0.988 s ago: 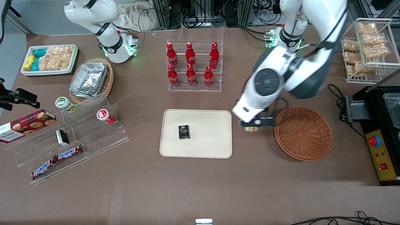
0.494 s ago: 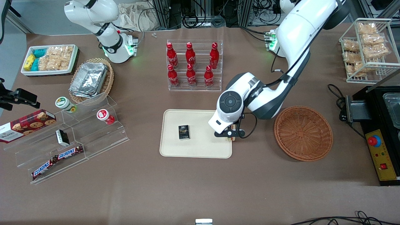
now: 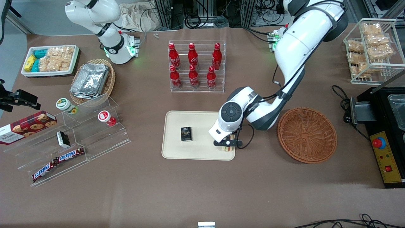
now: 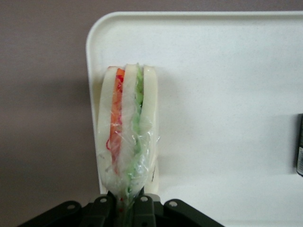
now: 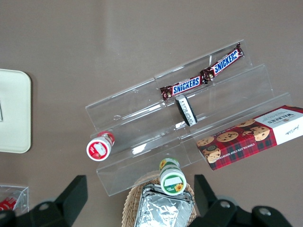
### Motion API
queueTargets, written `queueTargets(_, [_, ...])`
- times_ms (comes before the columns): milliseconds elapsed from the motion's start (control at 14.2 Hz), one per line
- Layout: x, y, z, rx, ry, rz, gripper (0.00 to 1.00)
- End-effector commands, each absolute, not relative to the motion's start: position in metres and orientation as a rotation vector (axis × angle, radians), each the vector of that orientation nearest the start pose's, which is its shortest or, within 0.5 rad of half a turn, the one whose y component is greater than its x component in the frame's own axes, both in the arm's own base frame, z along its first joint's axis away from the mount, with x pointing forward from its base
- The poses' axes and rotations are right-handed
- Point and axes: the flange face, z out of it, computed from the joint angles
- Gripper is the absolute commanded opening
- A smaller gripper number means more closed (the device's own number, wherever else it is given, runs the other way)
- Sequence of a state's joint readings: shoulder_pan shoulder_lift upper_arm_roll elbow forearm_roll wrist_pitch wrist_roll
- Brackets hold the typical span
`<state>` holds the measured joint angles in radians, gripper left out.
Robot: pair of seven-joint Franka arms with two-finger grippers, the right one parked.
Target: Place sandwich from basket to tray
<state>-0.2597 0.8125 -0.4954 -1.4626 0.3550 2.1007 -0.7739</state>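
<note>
Presently we find the gripper (image 3: pixel 228 145) low over the tray (image 3: pixel 177 152), at the corner nearest the front camera on the working arm's side. Its jaws pinch the narrow end of the sandwich (image 4: pixel 127 137) — a plastic-wrapped wedge, white bread with orange and green layers, standing on edge over that corner, close to the rim. We cannot tell whether it touches the tray surface. A small dark box (image 3: pixel 186 133) lies on the tray, well apart from the sandwich. The basket (image 3: pixel 307 134) sits beside the tray toward the working arm's end — nothing in it
</note>
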Motion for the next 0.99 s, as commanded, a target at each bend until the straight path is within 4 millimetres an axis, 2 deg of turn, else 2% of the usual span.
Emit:
queueTargets(0, [0.566, -0.435, 0.228, -3.127, 0.105, 0.112, 0.19])
queueTargets(71, [0.566, -0.434, 0.23, -3.126, 0.103, 0.111, 0.43])
queueTargets(141, [0.568, -0.431, 0.232, -3.123, 0.099, 0.113, 0.81])
queueTargets(212, [0.568, -0.431, 0.238, -3.117, 0.096, 0.113, 1.0])
queueTargets(424, [0.564, -0.431, 0.259, -3.095, 0.103, 0.109, 1.0])
queueTargets(494, [0.562, -0.431, 0.274, -3.08, 0.112, 0.104, 1.0])
queueTargets(565, [0.558, -0.43, 0.297, -3.06, 0.118, 0.094, 1.0])
queueTargets(706, [0.543, -0.425, 0.357, -3.005, 0.141, 0.08, 1.0])
queueTargets(776, [0.534, -0.415, 0.385, -2.986, 0.129, 0.092, 1.0])
queueTargets(918, [0.526, -0.366, 0.438, -3.016, 0.168, 0.17, 1.0])
